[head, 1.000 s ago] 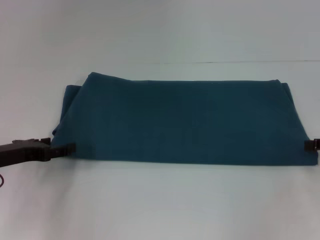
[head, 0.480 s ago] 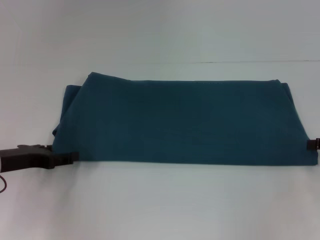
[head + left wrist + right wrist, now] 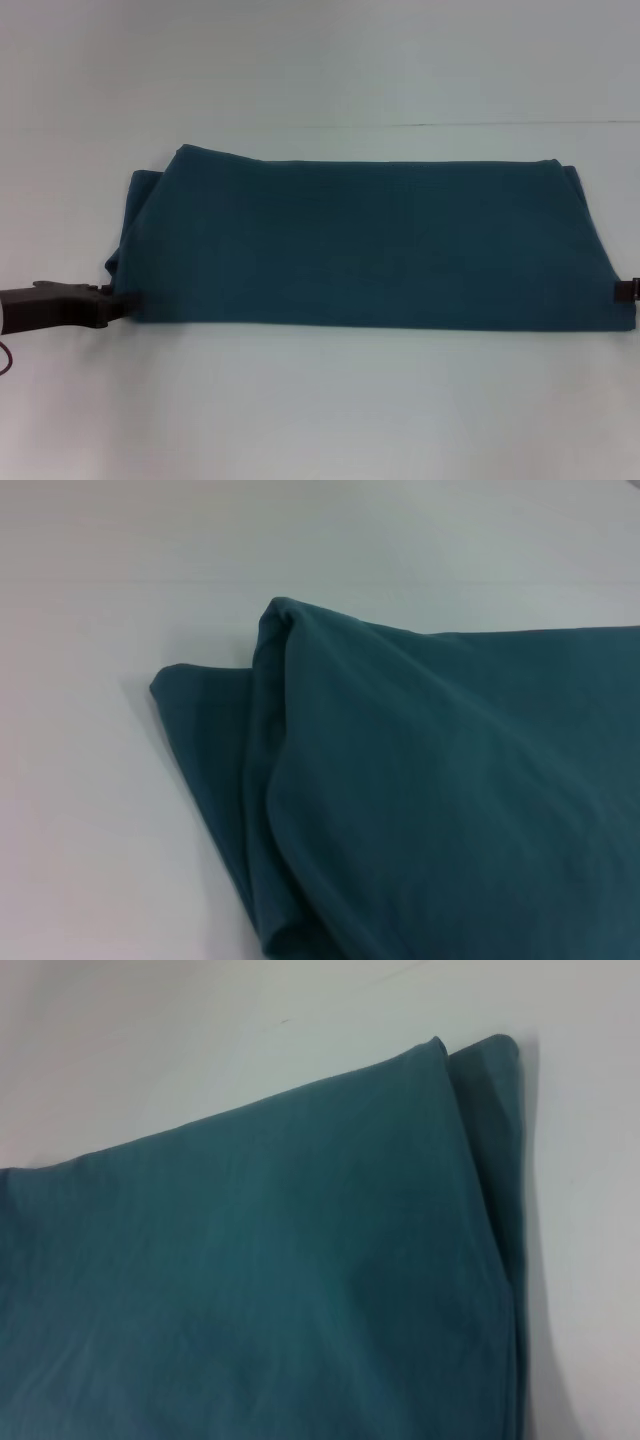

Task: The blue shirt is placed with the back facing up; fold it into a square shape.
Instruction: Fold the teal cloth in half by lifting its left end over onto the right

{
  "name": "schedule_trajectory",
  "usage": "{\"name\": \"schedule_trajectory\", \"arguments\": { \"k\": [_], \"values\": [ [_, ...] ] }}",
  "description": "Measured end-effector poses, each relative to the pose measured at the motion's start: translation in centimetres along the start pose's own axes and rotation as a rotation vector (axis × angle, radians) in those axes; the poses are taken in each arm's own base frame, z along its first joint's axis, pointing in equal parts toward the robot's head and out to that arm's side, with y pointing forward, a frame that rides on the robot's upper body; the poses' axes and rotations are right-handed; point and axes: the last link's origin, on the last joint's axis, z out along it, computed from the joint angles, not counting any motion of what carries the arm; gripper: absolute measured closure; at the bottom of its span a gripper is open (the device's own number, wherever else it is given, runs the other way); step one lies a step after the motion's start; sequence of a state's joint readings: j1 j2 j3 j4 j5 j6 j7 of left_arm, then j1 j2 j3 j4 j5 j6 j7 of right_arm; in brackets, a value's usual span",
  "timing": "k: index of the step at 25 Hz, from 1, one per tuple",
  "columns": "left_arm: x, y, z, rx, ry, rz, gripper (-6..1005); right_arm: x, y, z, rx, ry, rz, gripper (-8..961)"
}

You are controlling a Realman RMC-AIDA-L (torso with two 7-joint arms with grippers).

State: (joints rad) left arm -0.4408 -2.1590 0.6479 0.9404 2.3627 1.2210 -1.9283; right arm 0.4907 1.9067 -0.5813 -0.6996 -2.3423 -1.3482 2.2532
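The blue shirt (image 3: 360, 240) lies plain side up on the white table (image 3: 320, 410), folded into a long wide band. My left gripper (image 3: 122, 303) is low at the band's near left corner, its tip against the cloth edge. My right gripper (image 3: 627, 290) only shows as a dark tip at the picture's right border, touching the band's near right corner. The left wrist view shows the shirt (image 3: 450, 780) with its layered left end and a rounded fold. In the right wrist view the shirt (image 3: 250, 1260) shows its right end, with a lower layer peeking out.
A thin seam (image 3: 480, 124) runs across the table behind the shirt. White tabletop lies in front of the shirt and beyond it.
The left gripper dipped slightly and began closing its jaws, ending at the near left corner. The right gripper and the shirt have hardly shifted.
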Motion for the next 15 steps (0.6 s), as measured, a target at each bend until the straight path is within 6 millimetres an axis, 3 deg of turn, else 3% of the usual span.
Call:
{"name": "schedule_trajectory", "arguments": {
  "k": [4, 15],
  "values": [
    [0.07, -0.10, -0.02, 0.005, -0.003, -0.001, 766, 0.09, -0.07, -0.04, 0.001, 0.000, 0.003, 194],
    [0.46, -0.23, -0.16, 0.013, 0.001, 0.002, 985, 0.19, -0.07, 0.16, 0.003, -0.004, -0.004, 195]
  ]
}}
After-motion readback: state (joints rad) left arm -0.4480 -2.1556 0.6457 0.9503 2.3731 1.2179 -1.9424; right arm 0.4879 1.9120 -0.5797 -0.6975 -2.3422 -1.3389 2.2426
